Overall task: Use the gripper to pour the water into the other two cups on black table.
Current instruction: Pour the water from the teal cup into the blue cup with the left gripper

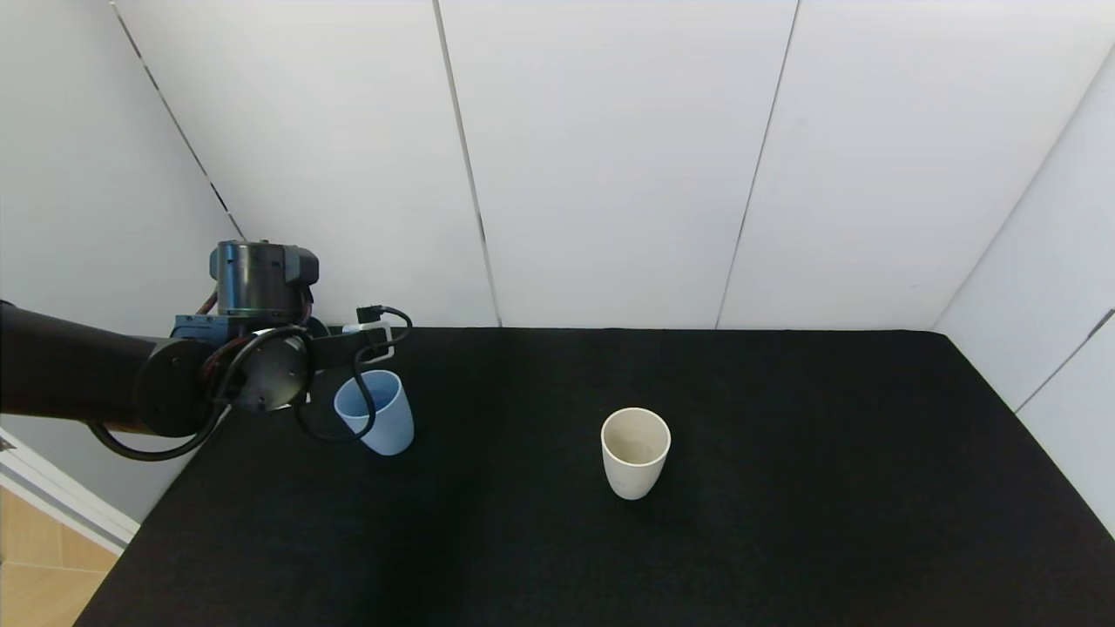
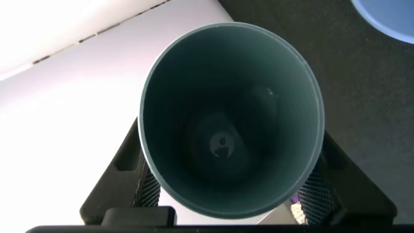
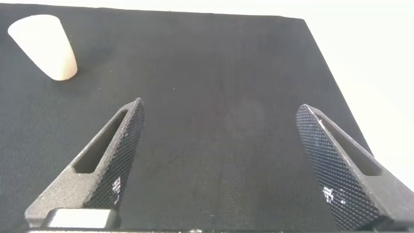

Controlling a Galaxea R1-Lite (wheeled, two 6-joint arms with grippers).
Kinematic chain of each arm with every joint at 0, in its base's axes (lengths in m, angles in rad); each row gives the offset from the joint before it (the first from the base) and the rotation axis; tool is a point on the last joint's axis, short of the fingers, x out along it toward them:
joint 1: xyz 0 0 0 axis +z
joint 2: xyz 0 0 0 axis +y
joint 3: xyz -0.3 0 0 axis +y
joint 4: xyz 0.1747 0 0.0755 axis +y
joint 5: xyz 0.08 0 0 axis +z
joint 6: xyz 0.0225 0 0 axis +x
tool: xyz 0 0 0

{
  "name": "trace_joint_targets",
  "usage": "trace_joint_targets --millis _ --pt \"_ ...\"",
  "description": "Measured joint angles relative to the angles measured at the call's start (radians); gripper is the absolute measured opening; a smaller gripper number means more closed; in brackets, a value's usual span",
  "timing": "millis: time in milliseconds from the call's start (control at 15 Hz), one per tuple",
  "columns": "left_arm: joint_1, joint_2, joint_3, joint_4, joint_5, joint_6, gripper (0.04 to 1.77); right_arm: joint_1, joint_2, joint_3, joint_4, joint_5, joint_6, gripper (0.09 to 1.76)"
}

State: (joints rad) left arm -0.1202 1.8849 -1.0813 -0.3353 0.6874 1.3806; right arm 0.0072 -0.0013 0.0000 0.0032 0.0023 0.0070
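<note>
My left gripper (image 1: 353, 344) is at the far left of the black table (image 1: 784, 522), held above it. In the left wrist view it (image 2: 229, 171) is shut on a teal-green tumbler (image 2: 231, 84), whose open mouth faces the camera. Something glints at its bottom; I cannot tell how much water is there. The light blue cup (image 1: 376, 424) stands just below and in front of this gripper, and its rim shows in the left wrist view (image 2: 388, 16). The cream-white cup (image 1: 635, 453) stands upright mid-table. My right gripper (image 3: 220, 149) is open and empty over bare table, with the cream cup (image 3: 44, 45) far off.
White wall panels (image 1: 610, 174) close the table at the back and on both sides. The table's left edge (image 1: 148, 531) drops to a wood floor. Looping black cables (image 1: 331, 418) hang from the left wrist in front of the blue cup.
</note>
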Motion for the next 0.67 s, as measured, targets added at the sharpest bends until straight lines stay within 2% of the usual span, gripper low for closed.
trace_joint_targets --millis 200,667 --pt "-0.013 0.004 0.0 -0.013 0.003 0.021 1.16 0.0 0.0 0.0 0.0 0.0 0.0 1.71" --pt "-0.037 0.006 -0.002 -0.013 0.079 0.072 1.16 0.0 0.0 0.0 0.0 0.0 0.0 1.71"
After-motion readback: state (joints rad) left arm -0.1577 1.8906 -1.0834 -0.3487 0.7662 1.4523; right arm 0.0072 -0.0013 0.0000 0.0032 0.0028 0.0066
